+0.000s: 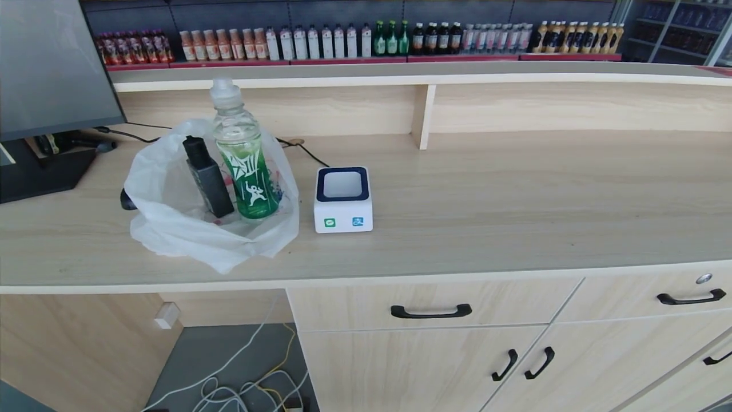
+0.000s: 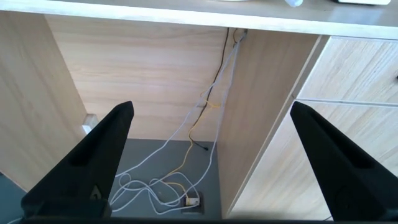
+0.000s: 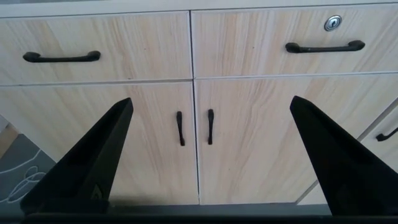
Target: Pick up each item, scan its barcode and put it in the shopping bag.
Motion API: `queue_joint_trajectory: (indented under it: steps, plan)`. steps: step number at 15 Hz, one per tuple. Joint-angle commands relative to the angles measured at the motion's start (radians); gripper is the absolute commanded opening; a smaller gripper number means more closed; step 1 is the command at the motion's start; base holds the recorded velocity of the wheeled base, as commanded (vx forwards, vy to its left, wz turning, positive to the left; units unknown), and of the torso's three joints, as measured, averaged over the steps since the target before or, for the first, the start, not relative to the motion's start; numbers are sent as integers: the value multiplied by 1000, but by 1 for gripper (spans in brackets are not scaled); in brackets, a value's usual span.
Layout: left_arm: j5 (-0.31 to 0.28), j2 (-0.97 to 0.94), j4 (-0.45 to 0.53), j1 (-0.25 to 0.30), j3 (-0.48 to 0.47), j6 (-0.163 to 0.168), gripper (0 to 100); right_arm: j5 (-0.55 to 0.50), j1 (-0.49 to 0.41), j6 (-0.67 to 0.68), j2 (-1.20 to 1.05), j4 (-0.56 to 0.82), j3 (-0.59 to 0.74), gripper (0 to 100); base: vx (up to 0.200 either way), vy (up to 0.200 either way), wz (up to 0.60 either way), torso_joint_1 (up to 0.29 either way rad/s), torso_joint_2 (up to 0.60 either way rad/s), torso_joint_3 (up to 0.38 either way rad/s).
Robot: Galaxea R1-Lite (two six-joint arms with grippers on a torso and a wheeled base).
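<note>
A pale wooden shop counter [image 1: 514,200] ran across the head view, with a shelf of bottled drinks [image 1: 354,40] along the wall behind it. At the far left stood a dark monitor [image 1: 51,63]. Next came the white shopping bag [image 1: 157,177], slumped open on the counter. A black item [image 1: 207,177] and a green-labelled bottle [image 1: 246,166] stood inside it — the black one leaning, the green one upright. Just beside the bag on its right sat the white scanner [image 1: 343,200], its window facing up. The left gripper [image 2: 211,106] had its fingers spread wide and held nothing, facing the recess under the counter where loose cables [image 2: 168,180] lay. The right gripper [image 3: 211,102] — likewise spread and empty — faced the cabinet doors [image 3: 249,143] and drawers [image 3: 124,37].
</note>
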Motion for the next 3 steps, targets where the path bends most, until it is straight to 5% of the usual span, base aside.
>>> queue_joint_trajectory:
  steps: [1,3]
  plan:
    - [0,0,0,0,0,4,100,0,2,1,1,0,0,100,0,0,0,0,0,0]
    - [0,0,0,0,0,4,100,0,2,-4,3,-1,0,100,0,0,0,0,0,0]
